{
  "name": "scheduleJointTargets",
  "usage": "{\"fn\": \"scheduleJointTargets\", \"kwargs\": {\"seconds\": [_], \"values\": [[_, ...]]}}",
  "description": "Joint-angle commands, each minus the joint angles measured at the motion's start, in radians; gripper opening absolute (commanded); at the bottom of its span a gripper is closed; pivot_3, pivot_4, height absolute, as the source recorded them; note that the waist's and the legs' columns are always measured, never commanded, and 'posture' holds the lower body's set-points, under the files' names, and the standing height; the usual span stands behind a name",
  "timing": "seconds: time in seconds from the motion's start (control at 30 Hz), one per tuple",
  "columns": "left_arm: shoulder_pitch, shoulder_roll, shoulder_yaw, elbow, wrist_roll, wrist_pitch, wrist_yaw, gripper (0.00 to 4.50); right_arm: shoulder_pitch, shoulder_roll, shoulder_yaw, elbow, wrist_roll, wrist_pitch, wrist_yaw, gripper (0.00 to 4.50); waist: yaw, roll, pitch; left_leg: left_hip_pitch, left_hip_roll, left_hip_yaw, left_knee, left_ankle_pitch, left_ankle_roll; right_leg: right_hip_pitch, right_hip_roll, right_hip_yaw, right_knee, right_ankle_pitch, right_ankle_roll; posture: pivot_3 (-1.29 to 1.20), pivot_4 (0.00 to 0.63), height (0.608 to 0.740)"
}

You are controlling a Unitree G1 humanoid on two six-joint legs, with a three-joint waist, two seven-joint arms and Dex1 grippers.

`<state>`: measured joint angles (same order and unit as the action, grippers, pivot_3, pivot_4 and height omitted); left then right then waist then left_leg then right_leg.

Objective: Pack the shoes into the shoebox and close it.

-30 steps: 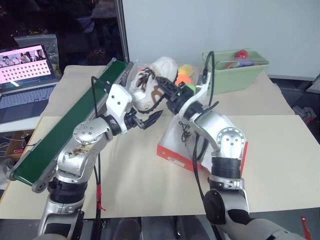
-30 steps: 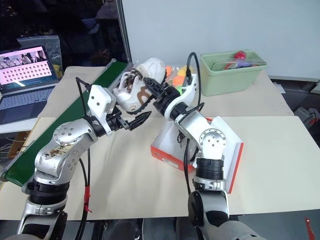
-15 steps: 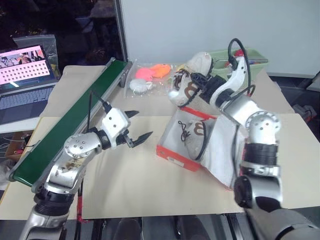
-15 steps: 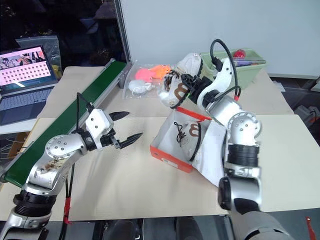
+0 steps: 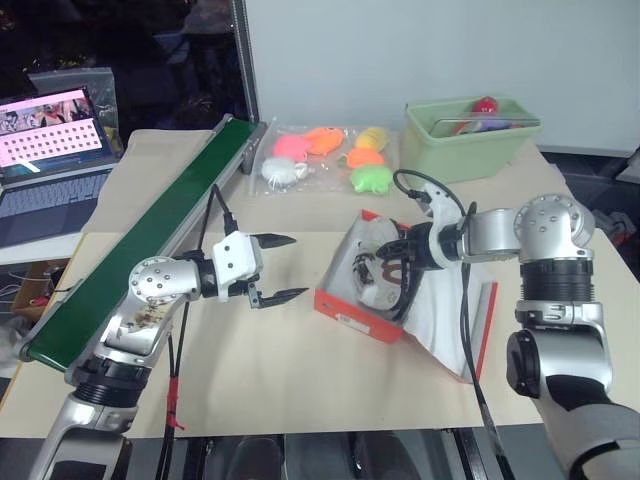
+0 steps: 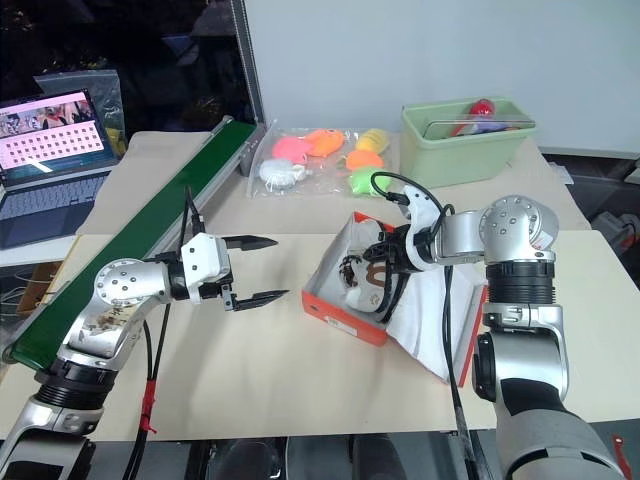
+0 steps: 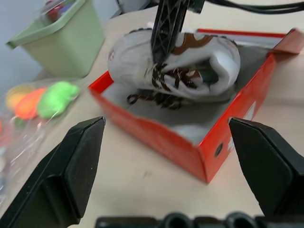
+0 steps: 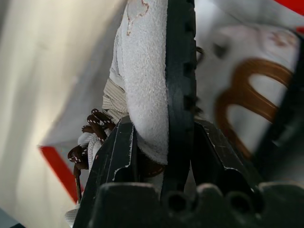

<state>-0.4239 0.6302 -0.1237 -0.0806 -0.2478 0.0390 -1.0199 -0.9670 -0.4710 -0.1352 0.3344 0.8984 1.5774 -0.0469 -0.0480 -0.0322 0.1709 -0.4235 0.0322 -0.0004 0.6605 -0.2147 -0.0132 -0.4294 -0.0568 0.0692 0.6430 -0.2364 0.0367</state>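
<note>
In the left eye view, the box [image 5: 395,300] is seen lying open on the table [image 5: 300,370], its lid folded out toward the robot's right, so that the shoes can be dropped in from above. The right hand [image 5: 392,272] is lowered into the box, clamped on a shoe [image 5: 375,262], presumably to seat it beside the one already inside. The left hand [image 5: 275,268] is held just left of the box with its fingers wide apart and nothing between them, probably kept ready for the lid.

In the left wrist view, the shoe [image 7: 190,61] is shown inside the box [image 7: 199,142], pinched by a black finger from above.

In the right wrist view, the shoe's [image 8: 147,95] edge is seen gripped between the fingers.

Compared with a second ago, the shoe has been carried down from above the far side of the table, near the toys [image 5: 320,150], into the box, and the left hand has been drawn down and away from it.
</note>
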Motion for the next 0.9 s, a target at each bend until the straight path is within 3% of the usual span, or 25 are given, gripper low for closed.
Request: {"fn": "scheduleJointTargets", "kwargs": {"seconds": [0.03, 0.4, 0.7, 0.8, 0.9], "values": [[-0.012, -0.002, 0.015, -0.039, 0.002, -0.006, 0.012, 4.46, 0.003, 0.039, -0.009, 0.011, -0.091, -0.065, 0.012, 1.72, 0.000, 0.000, 0.000, 0.000, 0.000, 0.000, 0.000, 0.000, 0.000, 0.000, 0.000, 0.000, 0.000, 0.000, 0.000, 0.00, 0.150, 0.729], [0.000, -0.001, 0.019, -0.064, 0.007, 0.004, 0.024, 4.46, 0.013, 0.253, -0.042, 0.066, -0.287, -0.213, -0.031, 1.72, 0.005, 0.000, 0.000, 0.000, 0.000, 0.000, 0.000, 0.000, 0.000, 0.000, 0.000, 0.000, 0.004, 0.000, 0.000, 0.00, 0.150, 0.729], [-0.025, -0.007, 0.018, -0.058, 0.007, 0.008, 0.027, 4.46, 0.058, 0.258, 0.077, 0.040, -0.424, -0.279, 0.048, 1.72, 0.001, 0.000, 0.000, 0.001, 0.000, 0.000, 0.000, 0.000, 0.000, 0.000, 0.000, 0.000, 0.003, 0.000, 0.000, 0.00, 0.150, 0.729], [-0.024, -0.010, 0.015, -0.057, 0.008, 0.006, 0.025, 4.50, 0.058, 0.251, 0.048, 0.035, -0.440, -0.288, 0.062, 2.38, 0.002, 0.000, 0.000, 0.003, 0.000, 0.000, 0.000, 0.000, 0.000, 0.002, 0.000, 0.000, 0.003, 0.000, 0.000, 0.00, 0.150, 0.729], [-0.025, -0.012, 0.012, -0.054, 0.008, 0.006, 0.024, 4.50, 0.043, 0.248, 0.029, 0.023, -0.447, -0.281, 0.072, 3.38, 0.003, 0.000, 0.000, 0.003, 0.000, 0.000, 0.000, 0.000, 0.000, 0.002, 0.000, 0.000, 0.003, 0.000, 0.000, 0.00, 0.150, 0.729]]}}
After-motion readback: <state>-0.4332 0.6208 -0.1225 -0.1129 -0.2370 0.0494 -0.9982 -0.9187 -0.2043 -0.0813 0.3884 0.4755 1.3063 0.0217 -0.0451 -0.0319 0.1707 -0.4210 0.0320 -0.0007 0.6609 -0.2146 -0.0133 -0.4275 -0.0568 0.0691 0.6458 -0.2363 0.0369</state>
